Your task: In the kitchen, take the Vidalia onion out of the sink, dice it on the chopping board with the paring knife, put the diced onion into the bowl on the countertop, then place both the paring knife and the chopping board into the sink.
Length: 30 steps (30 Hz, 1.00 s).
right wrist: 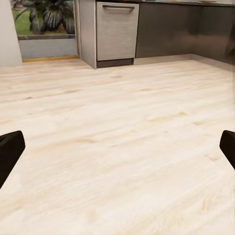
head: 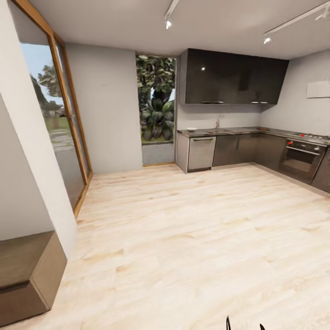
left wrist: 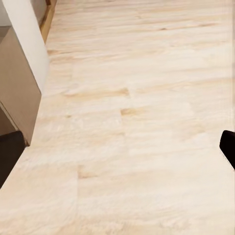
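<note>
Approach step judged in hand: countertop and tap seen far across floor. Right gripper spread wide, empty; left gripper's the same. Drive toward countertop needed next.

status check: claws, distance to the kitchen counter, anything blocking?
Right claw open, empty; left claw the same. Countertop with tap far across wood floor; onion not discernible. Path open, low cabinet off left.

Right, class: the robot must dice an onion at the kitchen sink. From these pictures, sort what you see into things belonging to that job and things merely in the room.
Belonging to the job:
- countertop, far across the room
- tap marking the sink, basin too far to make out

Merely in the room:
- oven
- dishwasher
- dark wall cabinets
- wooden floor
- glass door
- brown box
</note>
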Available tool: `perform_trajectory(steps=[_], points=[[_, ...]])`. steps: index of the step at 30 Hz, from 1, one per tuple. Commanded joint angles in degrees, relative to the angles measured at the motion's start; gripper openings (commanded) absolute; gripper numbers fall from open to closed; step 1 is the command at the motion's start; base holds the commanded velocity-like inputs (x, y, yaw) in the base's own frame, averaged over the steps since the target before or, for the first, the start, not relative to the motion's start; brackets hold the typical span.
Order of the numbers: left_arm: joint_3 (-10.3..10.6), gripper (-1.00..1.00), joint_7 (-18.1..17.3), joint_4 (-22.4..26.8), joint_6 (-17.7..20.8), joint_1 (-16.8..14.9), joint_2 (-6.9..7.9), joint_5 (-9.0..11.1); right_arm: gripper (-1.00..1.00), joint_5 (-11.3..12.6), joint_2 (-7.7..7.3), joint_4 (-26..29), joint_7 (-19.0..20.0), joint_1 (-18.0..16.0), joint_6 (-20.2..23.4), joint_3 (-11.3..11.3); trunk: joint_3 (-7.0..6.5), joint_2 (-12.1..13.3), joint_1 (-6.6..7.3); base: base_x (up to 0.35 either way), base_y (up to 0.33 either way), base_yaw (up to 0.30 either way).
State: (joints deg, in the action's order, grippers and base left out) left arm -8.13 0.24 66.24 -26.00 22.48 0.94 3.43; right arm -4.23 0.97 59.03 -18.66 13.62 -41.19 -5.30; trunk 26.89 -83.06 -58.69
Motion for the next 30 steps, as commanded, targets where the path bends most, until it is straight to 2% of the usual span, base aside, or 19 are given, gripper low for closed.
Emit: perform_trajectory(steps=[1, 12, 30], points=[[0.1, 1.0, 0.0, 0.0, -0.1, 0.0, 0.03, 0.3, 1.0, -0.4, 0.0, 0.0, -0.5, 0.0, 0.1, -0.1, 0.03, 0.0, -0.04, 0.322, 0.0, -0.123], [0.1, 1.0, 0.0, 0.0, -0.1, 0.0, 0.03, 0.3, 1.0, -0.5, 0.0, 0.0, -0.5, 0.0, 0.1, -0.1, 0.03, 0.0, -0.04, 0.322, 0.0, -0.107], [0.0, 1.0, 0.0, 0.0, -0.1, 0.0, 0.03, 0.3, 1.0, -0.5, 0.0, 0.0, -0.5, 0.0, 0.0, -0.1, 0.03, 0.0, -0.04, 0.325, 0.0, -0.004]])
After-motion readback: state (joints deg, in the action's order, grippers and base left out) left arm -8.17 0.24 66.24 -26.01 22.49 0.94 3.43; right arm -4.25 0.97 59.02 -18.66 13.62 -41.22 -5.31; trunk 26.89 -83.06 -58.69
